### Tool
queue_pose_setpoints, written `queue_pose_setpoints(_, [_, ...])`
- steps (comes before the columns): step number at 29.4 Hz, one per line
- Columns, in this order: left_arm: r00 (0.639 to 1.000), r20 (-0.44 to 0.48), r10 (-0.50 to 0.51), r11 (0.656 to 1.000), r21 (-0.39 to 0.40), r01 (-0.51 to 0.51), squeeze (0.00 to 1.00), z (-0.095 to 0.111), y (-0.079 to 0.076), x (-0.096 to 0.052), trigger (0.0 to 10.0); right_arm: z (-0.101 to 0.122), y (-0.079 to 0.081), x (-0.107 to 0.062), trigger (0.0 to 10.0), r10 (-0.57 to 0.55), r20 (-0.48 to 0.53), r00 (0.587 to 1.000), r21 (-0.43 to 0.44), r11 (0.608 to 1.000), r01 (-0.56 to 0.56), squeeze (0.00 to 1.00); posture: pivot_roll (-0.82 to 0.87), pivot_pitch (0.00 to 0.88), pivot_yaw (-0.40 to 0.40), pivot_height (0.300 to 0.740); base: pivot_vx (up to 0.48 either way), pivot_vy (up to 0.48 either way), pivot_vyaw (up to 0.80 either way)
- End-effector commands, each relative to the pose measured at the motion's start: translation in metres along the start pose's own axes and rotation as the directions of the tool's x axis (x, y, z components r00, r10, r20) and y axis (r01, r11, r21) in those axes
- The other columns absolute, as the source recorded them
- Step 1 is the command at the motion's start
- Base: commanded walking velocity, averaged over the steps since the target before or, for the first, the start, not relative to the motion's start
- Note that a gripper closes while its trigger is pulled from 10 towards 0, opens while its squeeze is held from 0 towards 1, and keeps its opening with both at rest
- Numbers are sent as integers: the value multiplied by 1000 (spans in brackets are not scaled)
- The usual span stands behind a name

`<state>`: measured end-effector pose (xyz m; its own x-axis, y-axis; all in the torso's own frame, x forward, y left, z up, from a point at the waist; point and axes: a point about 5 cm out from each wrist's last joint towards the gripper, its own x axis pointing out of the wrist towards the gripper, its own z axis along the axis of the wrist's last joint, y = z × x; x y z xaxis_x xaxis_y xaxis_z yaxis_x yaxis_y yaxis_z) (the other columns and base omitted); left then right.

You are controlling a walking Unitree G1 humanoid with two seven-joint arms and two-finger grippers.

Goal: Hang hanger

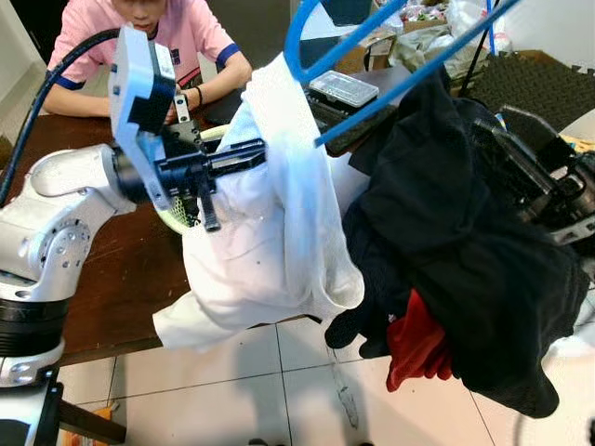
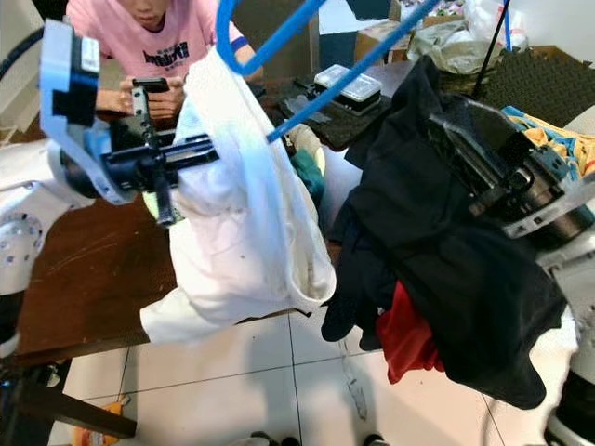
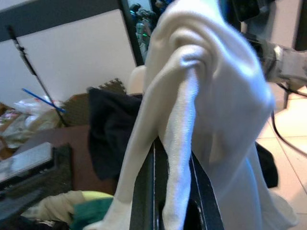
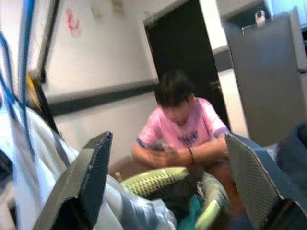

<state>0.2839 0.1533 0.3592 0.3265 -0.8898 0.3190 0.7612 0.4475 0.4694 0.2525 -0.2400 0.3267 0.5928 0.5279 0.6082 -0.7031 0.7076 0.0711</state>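
A blue hanger (image 1: 372, 108) hangs tilted high in front of me, its hook at the upper left. A white garment (image 1: 270, 251) droops from its left end down over the table edge. My left gripper (image 1: 256, 154) reaches in from the left and is shut on a fold of this white garment (image 3: 201, 96), which runs between its fingers (image 3: 146, 191). A black garment (image 1: 446, 251) with a red cloth (image 1: 414, 346) under it hangs beside my right gripper. In the right wrist view my right gripper (image 4: 168, 140) stands wide open, nothing between its pads.
A person in a pink shirt (image 1: 177, 28) sits at the far side of the brown table (image 1: 121, 269), holding a phone. A clear plastic box (image 1: 344, 87) and a green basket (image 4: 158, 179) of clothes are on the table. White tiled floor (image 1: 279, 390) lies below.
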Motion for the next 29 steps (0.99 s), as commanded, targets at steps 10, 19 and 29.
queue_pose_setpoints(10, [996,88,13,997,-82,-6,0,13,-12,12,10000,5,5,3,10000,-13,121,993,75,997,4,0,69,159,98,740,0,-344,0])
queue_pose_setpoints(19, [995,104,-13,993,-113,25,0,13,-17,17,10000,2,10,6,10000,-9,120,993,94,996,-2,0,70,161,110,740,0,-461,0])
queue_pose_setpoints(29, [988,151,-44,989,-134,65,0,24,-23,29,10000,-17,19,21,10000,13,61,998,107,994,-20,0,76,161,114,740,0,-465,0])
